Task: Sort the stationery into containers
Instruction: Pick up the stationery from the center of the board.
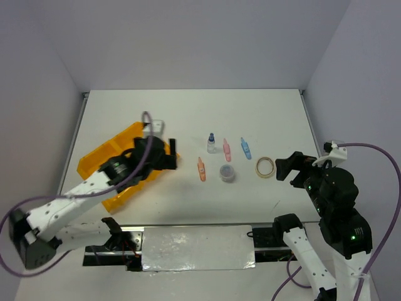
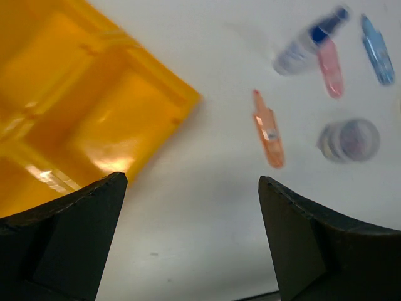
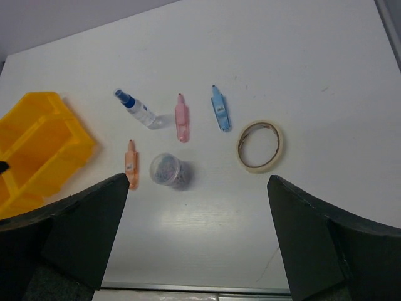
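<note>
Hovering with fingers spread and empty, left gripper [image 2: 191, 188] over yellow-orange tray [image 1: 94, 160] at centre left, right gripper [image 3: 197, 185] likewise at right, orange pen [image 1: 202, 169], greyish jar [image 1: 227, 173], tape ring [image 1: 265, 167] between them

Left arm [image 1: 69, 204]: stretched low from its base, reaching forward and to the right.
Left end effector [image 2: 191, 188]: jaws spread wide, holding nothing.
Right arm [image 1: 341, 207]: folded upright, wrist angled forward and left.
Right end effector [image 3: 197, 188]: jaws spread wide, holding nothing.

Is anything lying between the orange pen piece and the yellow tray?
Nothing visible does. Only bare table lies between the orange piece and the tray corner; the jar sits on the piece's other side.
</note>
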Controlling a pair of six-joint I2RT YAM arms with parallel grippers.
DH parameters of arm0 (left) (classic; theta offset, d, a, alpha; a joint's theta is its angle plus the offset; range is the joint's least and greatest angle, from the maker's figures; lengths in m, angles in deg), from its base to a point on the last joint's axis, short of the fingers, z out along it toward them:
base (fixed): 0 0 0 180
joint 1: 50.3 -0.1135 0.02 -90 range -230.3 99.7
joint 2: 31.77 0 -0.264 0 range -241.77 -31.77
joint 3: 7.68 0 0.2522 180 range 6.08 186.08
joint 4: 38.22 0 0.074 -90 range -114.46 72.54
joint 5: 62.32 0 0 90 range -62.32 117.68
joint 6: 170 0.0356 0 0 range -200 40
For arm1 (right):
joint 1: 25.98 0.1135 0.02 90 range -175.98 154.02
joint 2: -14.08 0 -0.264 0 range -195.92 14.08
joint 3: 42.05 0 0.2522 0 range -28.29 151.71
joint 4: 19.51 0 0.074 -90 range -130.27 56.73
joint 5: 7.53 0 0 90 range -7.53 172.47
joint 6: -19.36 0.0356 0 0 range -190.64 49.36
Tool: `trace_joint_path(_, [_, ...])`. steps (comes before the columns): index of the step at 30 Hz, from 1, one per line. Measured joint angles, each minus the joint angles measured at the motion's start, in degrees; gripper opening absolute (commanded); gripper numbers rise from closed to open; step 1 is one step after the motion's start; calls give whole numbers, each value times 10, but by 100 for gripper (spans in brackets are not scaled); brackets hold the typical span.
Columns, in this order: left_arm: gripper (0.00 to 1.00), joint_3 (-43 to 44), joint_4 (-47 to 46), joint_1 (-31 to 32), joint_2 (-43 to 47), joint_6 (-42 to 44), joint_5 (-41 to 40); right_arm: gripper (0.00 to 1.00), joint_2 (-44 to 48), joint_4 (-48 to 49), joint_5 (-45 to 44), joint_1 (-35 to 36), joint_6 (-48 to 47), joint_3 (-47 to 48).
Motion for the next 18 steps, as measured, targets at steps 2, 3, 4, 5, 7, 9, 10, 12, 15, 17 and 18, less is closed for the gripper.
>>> trace_joint_path(2, [99, 30, -25, 74, -84, -12, -9, 100, 0, -8, -8, 0, -1, 4])
trace_joint_path(3, [99, 49, -39, 100, -126, -13, -16, 100, 0, -11, -10, 0, -1, 5])
trace_joint_path(4, [99, 70, -57, 123, -170, -14, -17, 100, 0, -16, -10, 0, -1, 6])
trace_joint_path(5, [99, 89, -71, 141, -212, -13, -18, 100, 1, -19, -10, 0, -1, 6])
trace_joint_path(7, [99, 127, -97, 165, -284, -10, -19, 100, 6, -27, -6, 0, -3, 6])
trace_joint_path(9, [99, 164, -116, 181, -348, -8, -19, 100, 13, -35, 4, 0, -6, 6])
trace_joint_path(10, [99, 182, -124, 186, -377, -5, -17, 100, 17, -38, 8, 0, -8, 7])
trace_joint_path(12, [99, 212, -138, 191, -425, 4, -11, 100, 23, -42, 19, 0, -10, 7])
trace_joint_path(15, [99, 248, -150, 192, -480, 9, 2, 100, 30, -44, 38, 0, -13, 7])
trace_joint_path(17, [99, 264, -156, 194, -506, 14, 11, 100, 32, -44, 47, 0, -16, 5])
trace_joint_path(18, [99, 271, -161, 194, -516, 17, 16, 100, 33, -44, 51, 0, -18, 4])
